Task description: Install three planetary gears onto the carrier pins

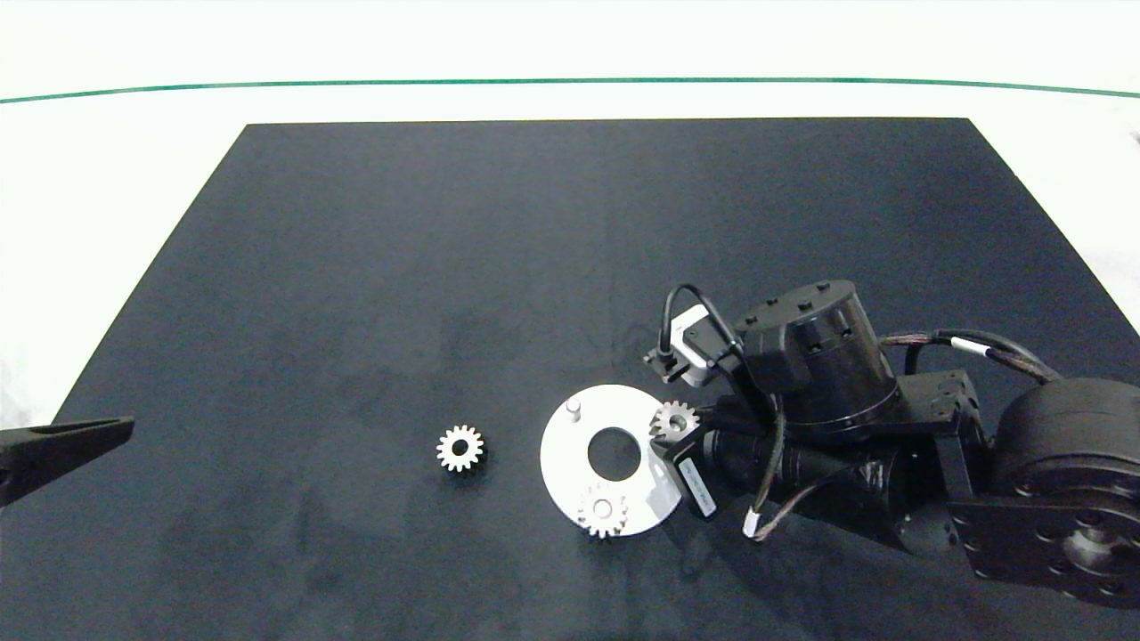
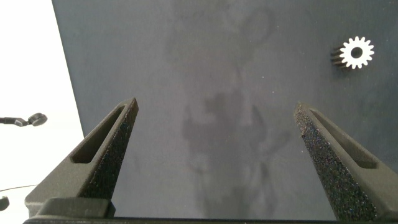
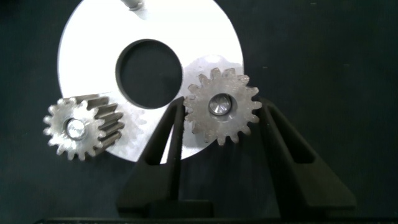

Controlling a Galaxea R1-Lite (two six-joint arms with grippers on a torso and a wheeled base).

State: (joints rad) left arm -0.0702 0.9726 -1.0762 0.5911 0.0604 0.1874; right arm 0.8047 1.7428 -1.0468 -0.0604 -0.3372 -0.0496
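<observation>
Head view is showing a black worktop (image 1: 356,267) filling most of the frame. At lower right the right arm (image 1: 891,427) is reaching in from the right edge, its right hand (image 1: 670,429) sitting at the right rim of the white disc (image 1: 563,463), which is lying right of centre in the lower half. At the left edge, low down, only the dark tip of the left hand (image 1: 67,439) is showing. It is hanging over the worktop with its fingers (image 2: 106,146) spread wide and nothing between them.

Three gears are in sight. One gear (image 1: 674,418) is sitting on a pin at the disc's right rim, the pin's end showing in its bore. In the right wrist view the right hand's fingers (image 3: 166,143) are flanking this gear (image 3: 222,106), open around it; whether they are touching its teeth is not clear. A second gear (image 1: 603,511) is sitting on a pin at the disc's lower rim. The third gear (image 1: 460,448) is lying flat on the worktop, left of the disc and apart from it. One bare pin (image 1: 573,409) is standing at the disc's upper left.
</observation>
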